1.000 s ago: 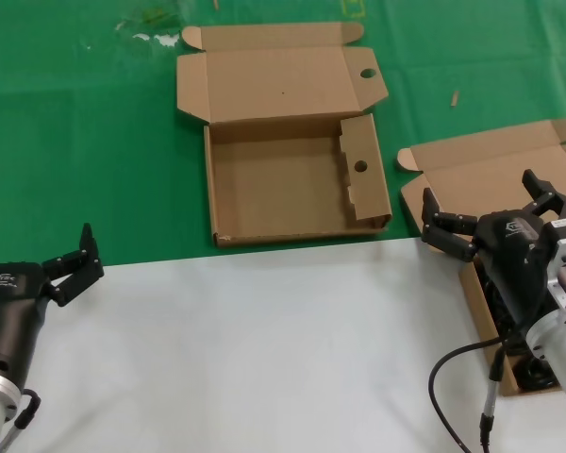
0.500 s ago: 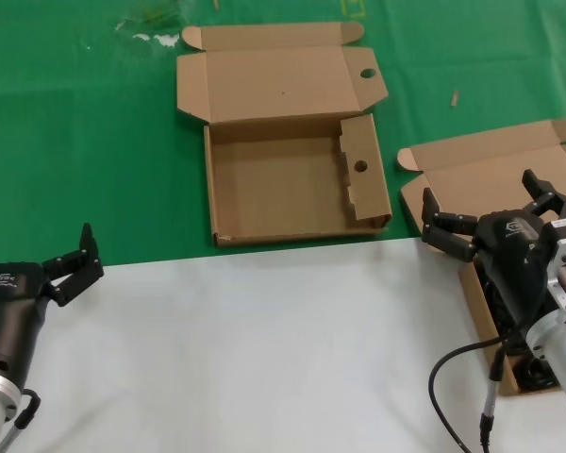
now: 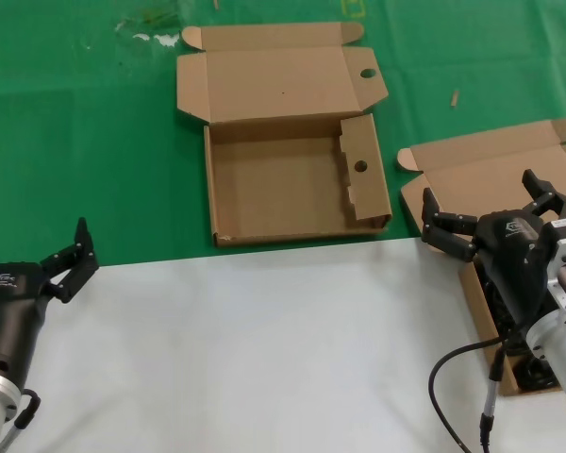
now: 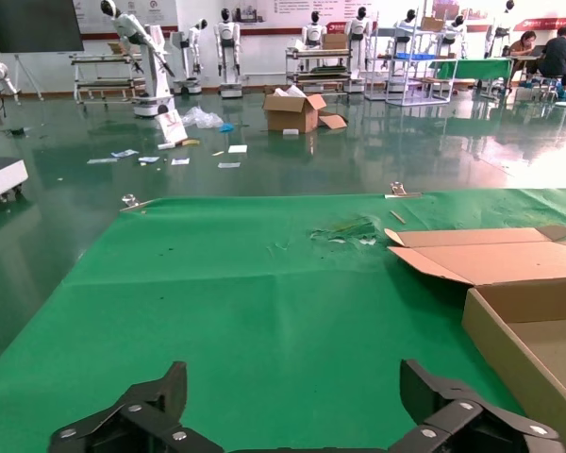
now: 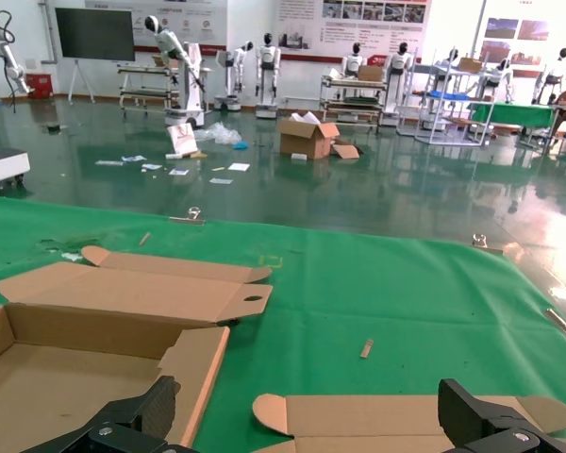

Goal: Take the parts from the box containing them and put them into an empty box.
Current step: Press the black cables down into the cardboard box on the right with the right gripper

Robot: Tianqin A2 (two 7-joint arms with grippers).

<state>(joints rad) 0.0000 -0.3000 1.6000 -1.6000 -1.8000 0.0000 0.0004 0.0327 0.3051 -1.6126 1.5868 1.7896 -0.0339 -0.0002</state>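
Boxes open, both grippers spread

Empty box (image 3: 297, 193) with round holes lies open on the green cloth (image 3: 75, 142), mid-table. Plain-lidded box (image 3: 486, 175) sits at right, cords (image 3: 495, 302) dark inside, mostly hidden. Right gripper (image 3: 495, 212) hovers over it, fingers apart, grasping nothing. Left gripper (image 3: 28, 260) waits near the left edge, likewise spread and released.

A table carries a green cloth (image 3: 75, 142) at the far side and a white sheet (image 3: 264, 349) nearer. On the green lie the open empty box (image 3: 292, 179), the lid of the plain-lidded box (image 3: 495, 175) at right, and small scraps (image 3: 149, 33).
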